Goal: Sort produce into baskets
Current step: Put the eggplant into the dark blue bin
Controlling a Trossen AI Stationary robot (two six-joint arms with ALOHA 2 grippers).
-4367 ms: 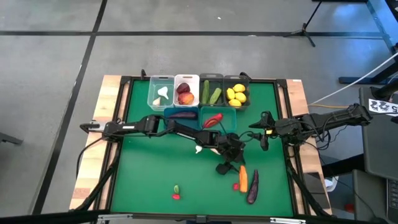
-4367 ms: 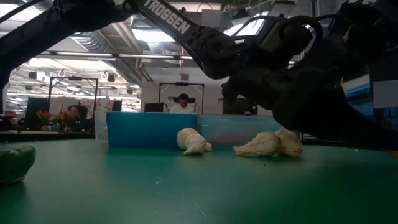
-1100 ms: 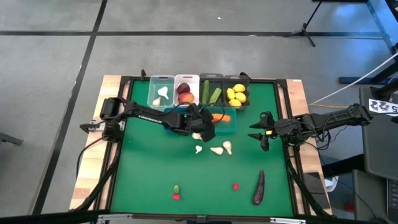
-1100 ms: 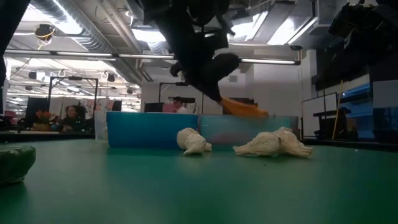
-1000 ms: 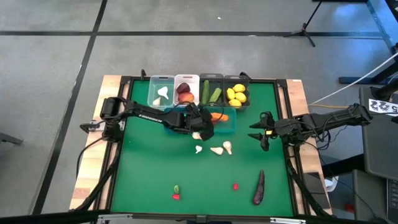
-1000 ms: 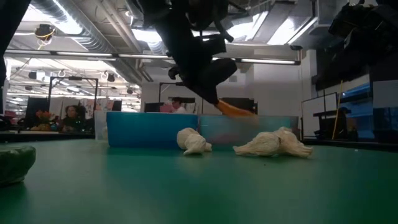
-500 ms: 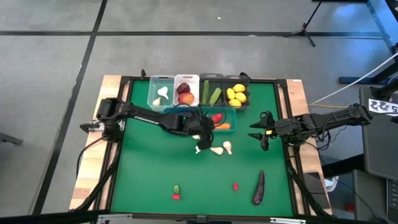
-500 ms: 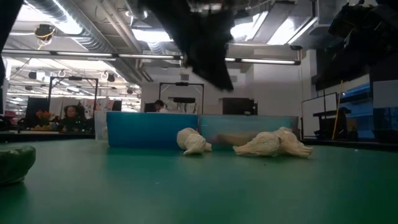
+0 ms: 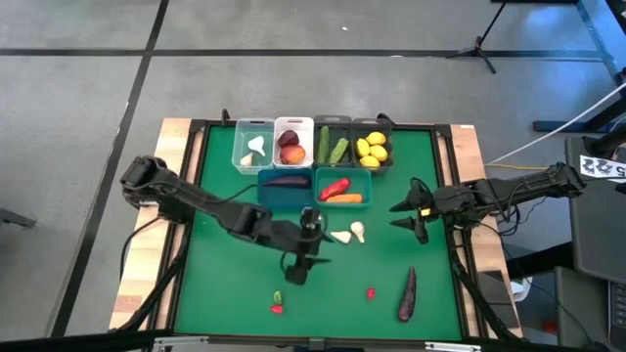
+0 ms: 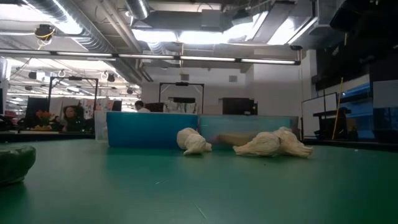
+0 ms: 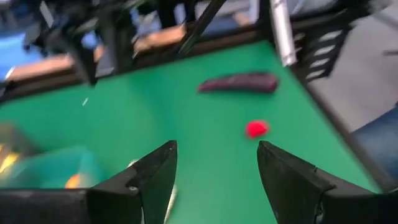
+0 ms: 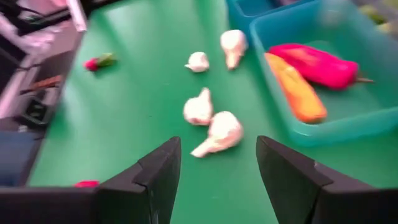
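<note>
My left gripper (image 9: 299,266) hangs with its jaws spread and nothing between them, over the bare green mat near the middle of the table (image 9: 225,284). Through my left wrist camera I see the open fingers (image 11: 152,177), and beyond them a purple eggplant (image 11: 238,83) and a small red piece (image 11: 256,129) lying apart on the mat. My right gripper (image 9: 409,214) waits at the right side, jaws wide and empty, pointing toward the loose garlic (image 12: 211,124). The orange carrot (image 9: 344,198) lies in the teal basket (image 9: 365,188) beside a red pepper (image 9: 335,186). Left of it sits the blue basket (image 9: 266,187) with a dark eggplant (image 9: 287,181). Along the far edge stand the clear basket (image 9: 241,147), white basket (image 9: 305,128), and two dark baskets holding cucumbers (image 9: 332,148) and lemons (image 9: 372,149).
</note>
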